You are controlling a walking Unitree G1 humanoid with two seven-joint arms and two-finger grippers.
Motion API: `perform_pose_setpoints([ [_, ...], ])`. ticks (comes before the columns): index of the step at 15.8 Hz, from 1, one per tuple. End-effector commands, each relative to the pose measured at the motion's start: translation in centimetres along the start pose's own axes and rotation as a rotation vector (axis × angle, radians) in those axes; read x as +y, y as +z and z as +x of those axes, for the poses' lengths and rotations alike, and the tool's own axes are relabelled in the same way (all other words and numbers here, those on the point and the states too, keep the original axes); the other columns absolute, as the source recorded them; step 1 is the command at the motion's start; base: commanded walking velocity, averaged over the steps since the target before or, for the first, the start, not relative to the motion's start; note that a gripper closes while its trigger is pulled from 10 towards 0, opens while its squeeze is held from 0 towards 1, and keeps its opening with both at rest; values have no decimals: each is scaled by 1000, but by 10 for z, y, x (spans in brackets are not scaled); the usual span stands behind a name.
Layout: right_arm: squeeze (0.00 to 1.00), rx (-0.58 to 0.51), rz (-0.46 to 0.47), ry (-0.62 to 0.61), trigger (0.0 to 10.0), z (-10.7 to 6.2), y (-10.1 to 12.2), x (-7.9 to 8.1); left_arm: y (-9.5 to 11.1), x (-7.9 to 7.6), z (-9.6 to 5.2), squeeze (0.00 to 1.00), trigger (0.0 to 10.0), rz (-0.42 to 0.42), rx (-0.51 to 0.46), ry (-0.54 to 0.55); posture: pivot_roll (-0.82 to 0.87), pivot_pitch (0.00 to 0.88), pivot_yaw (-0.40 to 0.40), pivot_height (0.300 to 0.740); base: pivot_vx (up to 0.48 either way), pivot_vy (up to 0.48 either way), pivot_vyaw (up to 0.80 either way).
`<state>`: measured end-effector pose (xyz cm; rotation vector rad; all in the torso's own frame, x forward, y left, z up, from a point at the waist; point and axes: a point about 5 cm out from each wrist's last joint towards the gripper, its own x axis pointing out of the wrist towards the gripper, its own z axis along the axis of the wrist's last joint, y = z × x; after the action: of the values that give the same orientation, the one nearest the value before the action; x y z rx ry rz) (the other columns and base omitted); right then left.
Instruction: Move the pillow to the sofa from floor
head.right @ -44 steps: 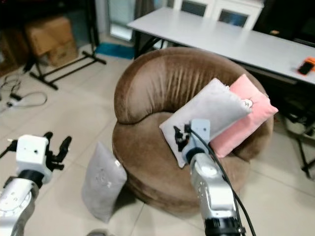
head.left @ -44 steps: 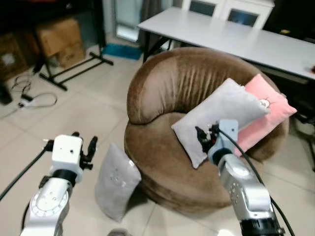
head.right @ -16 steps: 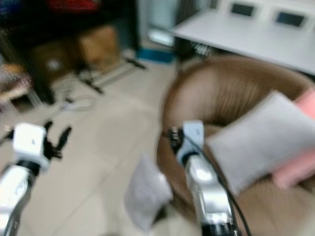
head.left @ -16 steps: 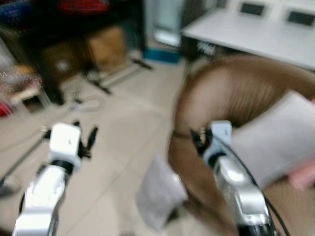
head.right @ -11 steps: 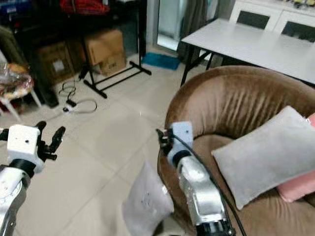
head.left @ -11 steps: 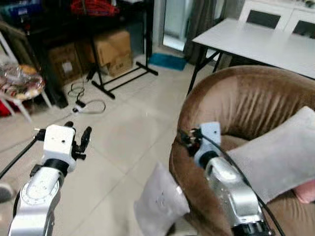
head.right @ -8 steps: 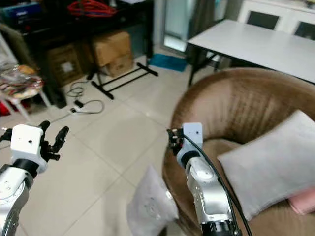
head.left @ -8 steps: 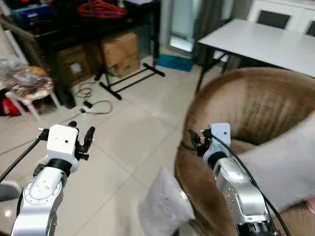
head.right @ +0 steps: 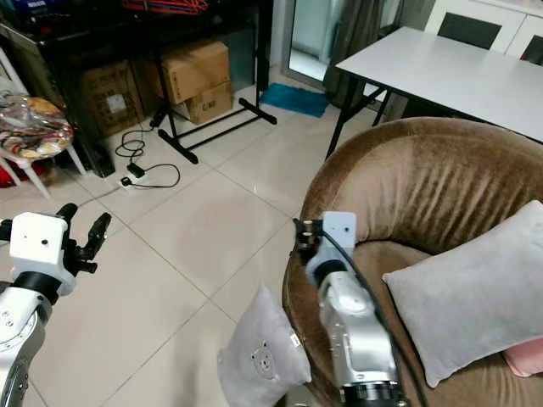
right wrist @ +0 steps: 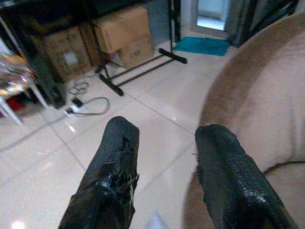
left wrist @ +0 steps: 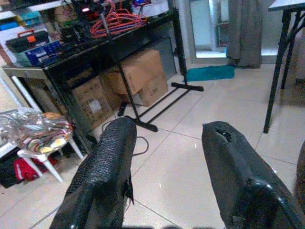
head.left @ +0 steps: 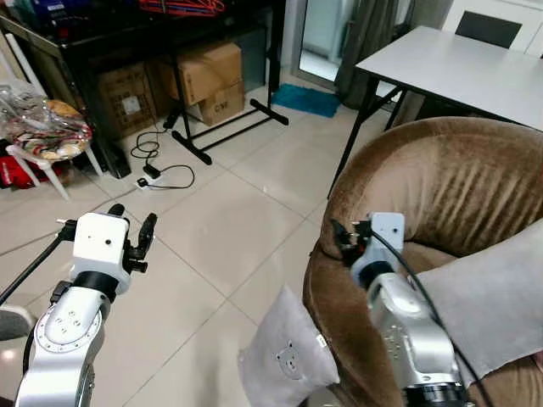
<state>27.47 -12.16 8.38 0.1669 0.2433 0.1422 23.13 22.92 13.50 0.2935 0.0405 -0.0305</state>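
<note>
- Now, a grey pillow [head.left: 287, 362] with a small bear print stands on the tiled floor [head.left: 212, 229] at the bottom centre of the frame, leaning against the brown sofa [head.left: 441, 182].
- Left gripper [head.left: 129, 231] hangs over the floor at the left of the frame, jaws spread apart and holding nothing.
- Right gripper [head.left: 342, 240] is at the sofa's left edge, jaws also apart and empty.
- Another grey pillow [head.right: 475, 292] lies on the sofa seat at the right.
</note>
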Motion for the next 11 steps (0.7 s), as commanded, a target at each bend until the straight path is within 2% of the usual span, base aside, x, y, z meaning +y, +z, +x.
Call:
perform_pose_setpoints([
  [1,0,-14,20,-4,10000,-2,1,-2,-5,4,-2,0,10000,-3,12,30,38,0,3,696,0,0,0],
  [4,0,-14,36,-11,10000,-2,-1,-4,-4,5,-3,0,10000,-10,-12,69,34,0,-1,666,0,0,0],
  [11,0,-4,54,19,10000,-1,-3,4,-4,3,-4,0,10000,-18,-35,60,35,0,-6,591,0,0,0],
])
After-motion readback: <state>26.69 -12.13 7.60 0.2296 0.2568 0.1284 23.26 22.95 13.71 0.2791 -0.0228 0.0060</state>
